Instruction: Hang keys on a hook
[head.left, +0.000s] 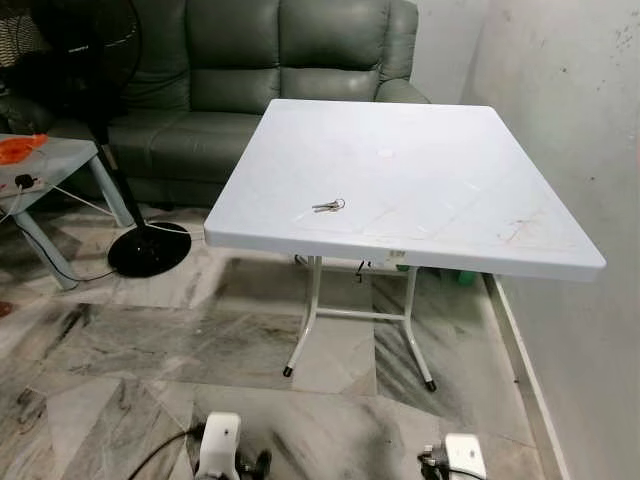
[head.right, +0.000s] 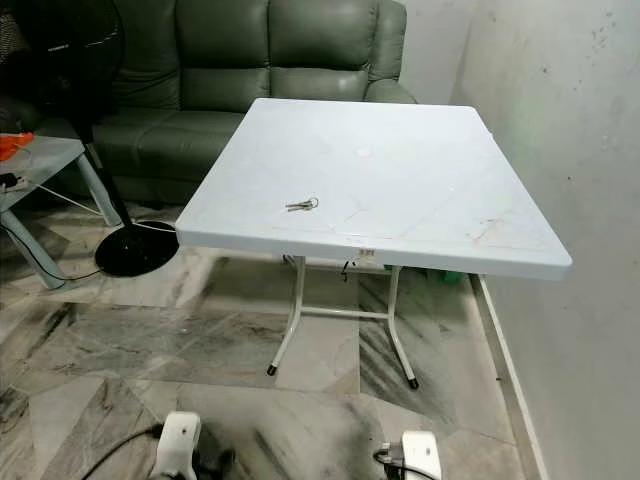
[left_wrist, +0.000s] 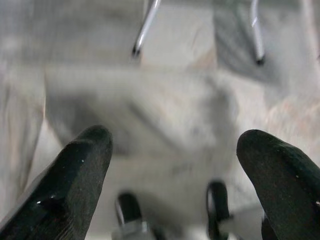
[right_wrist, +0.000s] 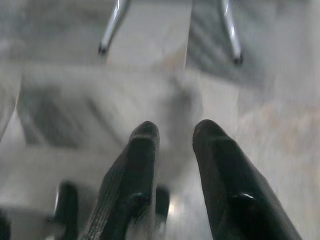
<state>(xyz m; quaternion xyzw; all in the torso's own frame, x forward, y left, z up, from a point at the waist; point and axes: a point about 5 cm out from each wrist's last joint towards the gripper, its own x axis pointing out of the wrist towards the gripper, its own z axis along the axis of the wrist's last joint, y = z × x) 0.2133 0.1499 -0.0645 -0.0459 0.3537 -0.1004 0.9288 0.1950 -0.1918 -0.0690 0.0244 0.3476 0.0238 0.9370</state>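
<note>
A small bunch of silver keys (head.left: 328, 206) lies on the white square folding table (head.left: 430, 150), near its front edge and left of the middle. Both arms hang low in front of the table, and their white wrists (head.left: 220, 445) (head.left: 465, 455) show at the bottom of the eye views. In the left wrist view my left gripper (left_wrist: 175, 137) is open wide over the marble floor, with nothing between its fingers. In the right wrist view my right gripper (right_wrist: 176, 129) has its fingers drawn nearly together, a narrow gap between them, holding nothing.
A green sofa (head.left: 250, 70) stands behind the table. A black standing fan (head.left: 148, 248) and a small side table (head.left: 50, 165) with an orange item are at the left. A white wall (head.left: 570, 130) runs along the right. Marble floor lies between me and the table legs (head.left: 300, 330).
</note>
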